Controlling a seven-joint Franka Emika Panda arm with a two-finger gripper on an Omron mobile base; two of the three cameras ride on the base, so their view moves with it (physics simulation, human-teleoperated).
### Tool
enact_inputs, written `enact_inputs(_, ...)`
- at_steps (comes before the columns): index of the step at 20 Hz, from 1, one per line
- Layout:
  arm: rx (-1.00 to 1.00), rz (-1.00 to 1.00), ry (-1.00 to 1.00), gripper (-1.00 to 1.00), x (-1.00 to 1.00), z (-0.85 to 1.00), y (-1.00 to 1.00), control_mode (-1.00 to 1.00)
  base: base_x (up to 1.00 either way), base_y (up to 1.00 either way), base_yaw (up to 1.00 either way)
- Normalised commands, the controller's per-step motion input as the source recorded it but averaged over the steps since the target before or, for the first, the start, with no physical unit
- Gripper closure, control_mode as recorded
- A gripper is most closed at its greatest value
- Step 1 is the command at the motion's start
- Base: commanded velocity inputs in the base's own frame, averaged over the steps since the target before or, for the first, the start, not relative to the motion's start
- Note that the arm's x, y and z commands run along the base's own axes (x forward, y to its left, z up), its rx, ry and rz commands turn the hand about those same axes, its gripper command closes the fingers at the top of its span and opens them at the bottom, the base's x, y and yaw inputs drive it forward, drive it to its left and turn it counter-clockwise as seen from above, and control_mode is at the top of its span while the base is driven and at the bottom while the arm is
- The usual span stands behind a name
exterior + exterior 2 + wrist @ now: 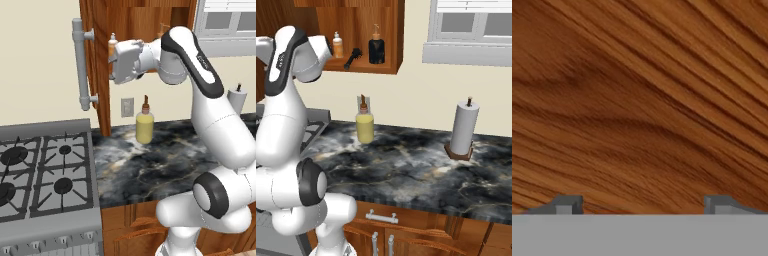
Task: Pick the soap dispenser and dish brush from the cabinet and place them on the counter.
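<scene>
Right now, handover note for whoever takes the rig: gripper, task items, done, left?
Gripper: open, empty, up at the open cabinet, facing wood grain close up.
In the cabinet, on the shelf: dark soap dispenser, black dish brush lying beside it, small orange bottle.
Counter: yellow bottle and paper towel roll; neither task item there yet.
Done: cabinet door open.
Left: pick dispenser and brush, place both on the counter.

Even, bright rendered light, no clear source. Soft shadow inside cabinet (363, 30); faint sheen on counter (165, 155), no hard glare. Base views sharp, no edge distortion. Hand view: wood grain (640, 100) v. close, soft and blurred.
</scene>
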Motion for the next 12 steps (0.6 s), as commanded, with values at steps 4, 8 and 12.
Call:
enact_inputs(4, 0.00, 0.00, -0.19, -1.00, -0.23, 0.00, 0.00, -1.00, 0.00, 0.00, 0.00)
enact_inputs(8, 0.00, 0.00, -0.22, -1.00, -0.27, 0.00, 0.00, -1.00, 0.00, 0.00, 0.00)
enact_inputs(12, 0.00, 0.00, -0.23, -1.00, -0.31, 0.00, -0.02, -1.00, 0.00, 0.00, 0.00)
